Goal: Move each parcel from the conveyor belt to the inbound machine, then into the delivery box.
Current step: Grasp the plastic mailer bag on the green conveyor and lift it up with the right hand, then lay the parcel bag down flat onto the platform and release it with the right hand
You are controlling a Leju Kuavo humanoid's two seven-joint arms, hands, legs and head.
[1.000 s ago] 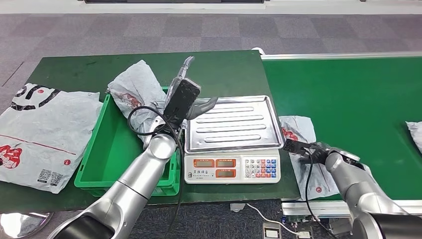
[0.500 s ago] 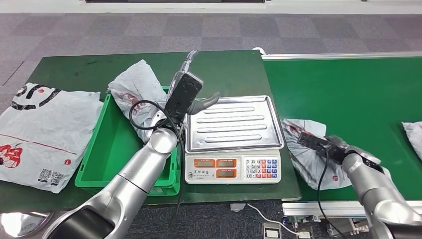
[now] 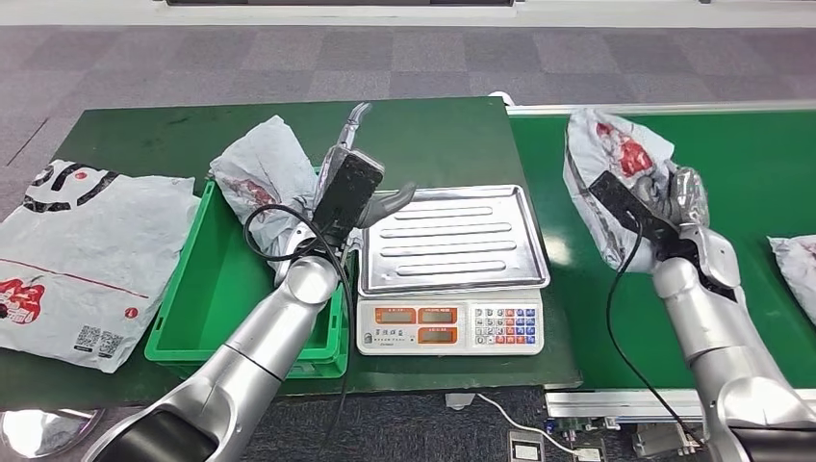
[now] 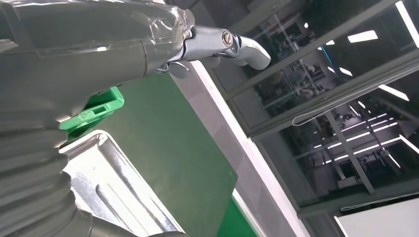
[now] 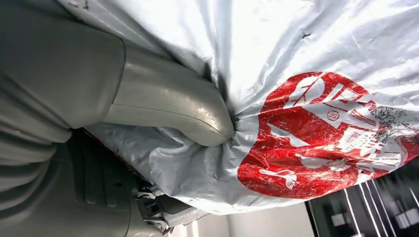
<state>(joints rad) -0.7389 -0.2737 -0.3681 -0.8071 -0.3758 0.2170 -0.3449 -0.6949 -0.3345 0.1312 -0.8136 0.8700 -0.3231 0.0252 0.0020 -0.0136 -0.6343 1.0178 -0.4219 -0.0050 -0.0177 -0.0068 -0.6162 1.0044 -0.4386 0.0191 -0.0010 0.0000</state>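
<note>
My right hand (image 3: 685, 207) grips a crumpled grey parcel with red print (image 3: 616, 152) and holds it raised over the green conveyor belt (image 3: 751, 173), just right of the scale. In the right wrist view my thumb (image 5: 173, 113) presses into the parcel (image 5: 321, 123). The inbound machine is a scale with a steel tray (image 3: 452, 236), and nothing lies on the tray. My left hand (image 3: 358, 183) hangs between the scale and the green delivery box (image 3: 221, 289), fingers apart and holding nothing. In the left wrist view one finger (image 4: 237, 42) points out above the tray (image 4: 113, 182).
A grey parcel (image 3: 262, 178) leans on the box's far rim. A large flat parcel (image 3: 77, 250) lies on the green table at the left. Another parcel (image 3: 794, 260) sits on the belt at the right edge. A cable hangs off the table's front edge.
My right hand has lifted the parcel from the belt's near edge and carried it up and away from me. The left hand has hardly moved.
</note>
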